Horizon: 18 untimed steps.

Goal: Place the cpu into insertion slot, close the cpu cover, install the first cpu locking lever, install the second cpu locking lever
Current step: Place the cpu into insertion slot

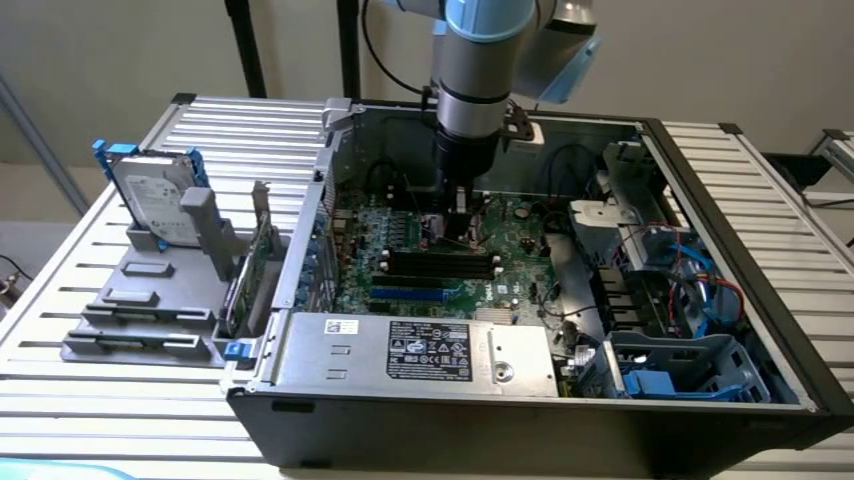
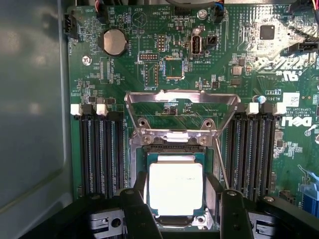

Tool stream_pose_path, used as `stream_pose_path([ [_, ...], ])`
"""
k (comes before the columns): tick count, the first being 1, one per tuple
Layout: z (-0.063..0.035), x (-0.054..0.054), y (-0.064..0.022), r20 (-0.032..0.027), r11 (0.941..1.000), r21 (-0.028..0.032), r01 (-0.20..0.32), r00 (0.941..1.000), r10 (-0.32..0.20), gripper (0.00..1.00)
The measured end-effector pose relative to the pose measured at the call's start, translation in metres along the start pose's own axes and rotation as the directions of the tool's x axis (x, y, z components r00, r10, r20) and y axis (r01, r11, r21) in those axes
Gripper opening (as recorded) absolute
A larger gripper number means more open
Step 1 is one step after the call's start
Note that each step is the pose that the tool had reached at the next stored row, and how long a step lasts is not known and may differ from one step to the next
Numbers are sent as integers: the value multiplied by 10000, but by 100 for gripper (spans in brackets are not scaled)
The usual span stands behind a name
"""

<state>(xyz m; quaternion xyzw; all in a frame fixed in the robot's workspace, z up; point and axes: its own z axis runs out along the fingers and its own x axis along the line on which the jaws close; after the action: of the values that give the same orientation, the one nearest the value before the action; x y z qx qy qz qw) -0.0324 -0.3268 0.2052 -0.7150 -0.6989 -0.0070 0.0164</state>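
Observation:
The cpu [image 2: 175, 186], a flat square chip with a dull silver top, lies in the insertion slot [image 2: 149, 155] on the green motherboard. The cpu cover [image 2: 182, 97], a thin silver frame, stands swung up and open just beyond the slot. A thin metal locking lever [image 2: 222, 164] runs along one side of the slot. My gripper [image 2: 182, 195] hangs low over the chip, open, with one black finger [image 2: 137, 209] on each side of it and nothing held. In the exterior view the gripper [image 1: 455, 222] reaches down into the open computer case, over the middle of the board.
Long black memory slots [image 2: 97, 149] flank the socket on both sides. A coin battery [image 2: 114, 41] sits further along the board. The case holds a silver power supply [image 1: 420, 350] and a blue drive cage [image 1: 681, 365]. A hard drive [image 1: 154, 195] stands in a grey rack at the exterior view's left.

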Motion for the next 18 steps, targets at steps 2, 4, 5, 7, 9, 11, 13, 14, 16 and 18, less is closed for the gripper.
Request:
stream_pose_path([
  [2,6,0,2,1,10000,3,-16,10000,16,55],
  [4,14,0,2,1,10000,3,-33,10000,33,55],
  [5,17,-1,3,1,10000,3,-39,10000,39,55],
  [7,21,-1,3,1,10000,4,-58,10000,58,55],
  [9,25,-1,3,-1,10000,2,-82,10000,82,55],
  [11,29,-1,3,1,9999,1,-112,9999,112,55],
  [13,34,-1,3,2,9999,0,-142,9999,142,55],
  [14,36,-1,3,6,9999,0,-155,9999,155,55],
  [16,39,-1,3,13,9999,0,-169,9999,169,55],
  [18,43,-1,3,16,9998,-2,-179,9998,179,55],
])
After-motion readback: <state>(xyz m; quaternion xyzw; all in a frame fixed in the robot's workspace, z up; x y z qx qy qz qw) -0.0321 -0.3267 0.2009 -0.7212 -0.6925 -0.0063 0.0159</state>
